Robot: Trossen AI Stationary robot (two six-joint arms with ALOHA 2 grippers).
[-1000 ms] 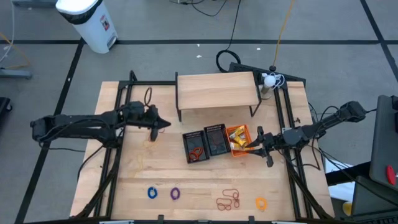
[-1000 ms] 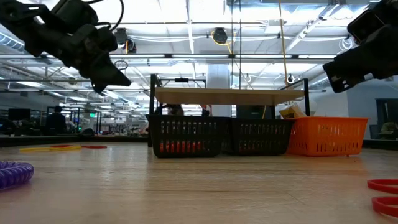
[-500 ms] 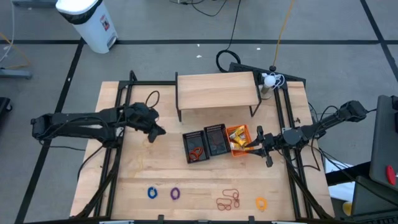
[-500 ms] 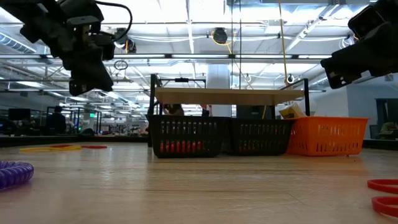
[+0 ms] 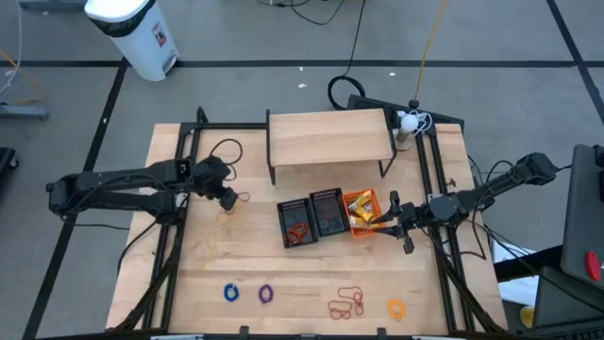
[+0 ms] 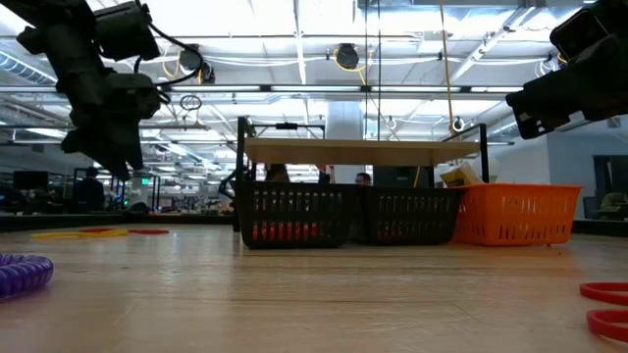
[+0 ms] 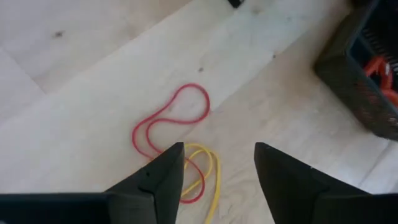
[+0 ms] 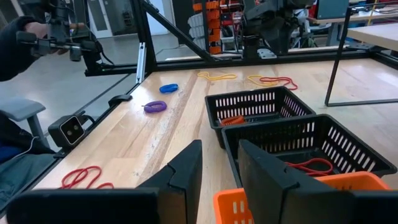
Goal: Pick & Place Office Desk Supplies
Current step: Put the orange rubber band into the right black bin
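Note:
The office desk supplies lie scattered. A red elastic loop (image 7: 177, 112) and a yellow one (image 7: 210, 169) lie overlapping flat on the wood, right below my left gripper (image 7: 219, 163), which hangs open above them, fingers pointing down, at the table's left (image 5: 226, 196). A blue ring (image 5: 231, 293), a purple ring (image 5: 265, 294), red loops (image 5: 346, 303) and an orange ring (image 5: 396, 308) lie along the near edge. My right gripper (image 5: 393, 213) waits partly open over the orange basket (image 5: 362, 213), which holds yellow pieces.
Two black baskets (image 5: 295, 224) (image 5: 327, 212) stand left of the orange one; the left one holds red loops. A wooden shelf (image 5: 330, 136) stands behind them. A person's hands (image 8: 43, 34) show beyond the table's near edge in the right wrist view.
My left gripper has drawn back a little toward the table's left edge and tipped from pointing toward the baskets to pointing down at the table. My right gripper has kept still.

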